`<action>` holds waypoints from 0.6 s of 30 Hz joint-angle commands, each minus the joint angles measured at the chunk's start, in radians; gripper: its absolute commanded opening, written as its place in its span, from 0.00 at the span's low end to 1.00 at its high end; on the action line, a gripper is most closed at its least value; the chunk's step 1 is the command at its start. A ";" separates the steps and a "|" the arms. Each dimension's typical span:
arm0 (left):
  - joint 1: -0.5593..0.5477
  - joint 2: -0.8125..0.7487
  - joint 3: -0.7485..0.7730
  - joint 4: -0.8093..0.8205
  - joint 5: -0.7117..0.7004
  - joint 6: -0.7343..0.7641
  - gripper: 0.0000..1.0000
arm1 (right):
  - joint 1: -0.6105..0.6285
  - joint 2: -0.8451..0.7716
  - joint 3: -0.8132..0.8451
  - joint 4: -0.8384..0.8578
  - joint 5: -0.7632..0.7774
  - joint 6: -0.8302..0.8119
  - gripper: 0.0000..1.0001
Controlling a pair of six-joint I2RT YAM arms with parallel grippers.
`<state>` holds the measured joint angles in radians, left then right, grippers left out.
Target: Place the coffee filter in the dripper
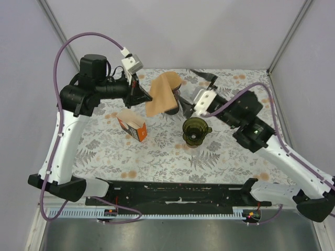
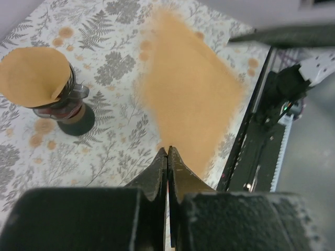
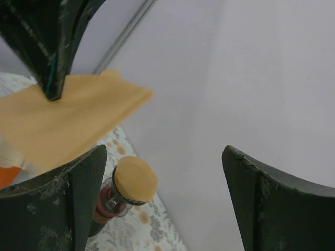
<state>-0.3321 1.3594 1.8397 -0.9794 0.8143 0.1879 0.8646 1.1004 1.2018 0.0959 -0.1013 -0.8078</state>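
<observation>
The tan paper coffee filter [image 1: 161, 95] hangs in the air over the back of the table, pinched at its left edge by my left gripper [image 1: 141, 94], which is shut on it. From the left wrist the filter [image 2: 191, 99] spreads out beyond the closed fingertips [image 2: 163, 157]. The dark green dripper [image 1: 195, 130] stands upright on the floral cloth, in front of and to the right of the filter. My right gripper [image 1: 194, 92] is wide open just right of the filter, with nothing between its fingers [image 3: 86, 172]. The right wrist view shows the filter [image 3: 68, 120] just beyond its left finger.
A glass jar with a tan paper filter in its top stands under the hanging filter, partly hidden in the top view [image 1: 174, 109]. An orange and white box [image 1: 132, 125] lies left of the dripper. Grey walls [image 3: 235, 78] close in the back and sides.
</observation>
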 commanded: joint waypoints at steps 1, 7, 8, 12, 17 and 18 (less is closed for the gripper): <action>-0.033 -0.043 0.033 -0.174 -0.145 0.281 0.02 | -0.099 -0.016 0.163 -0.271 -0.404 0.375 0.98; -0.054 -0.065 0.058 -0.222 -0.084 0.298 0.02 | -0.139 0.119 0.317 -0.400 -0.515 0.561 0.98; -0.054 -0.069 0.061 -0.229 -0.080 0.301 0.02 | -0.157 0.133 0.332 -0.400 -0.556 0.602 0.97; -0.061 -0.075 0.061 -0.242 -0.061 0.311 0.02 | -0.176 0.183 0.370 -0.403 -0.640 0.659 0.97; -0.061 -0.086 0.073 -0.255 -0.020 0.312 0.02 | -0.176 0.202 0.354 -0.387 -0.693 0.670 0.95; -0.062 -0.085 0.076 -0.258 -0.017 0.314 0.02 | -0.176 0.210 0.351 -0.374 -0.725 0.679 0.94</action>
<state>-0.3889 1.2934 1.8721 -1.2198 0.7467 0.4591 0.6880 1.3209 1.5284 -0.3122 -0.7010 -0.1921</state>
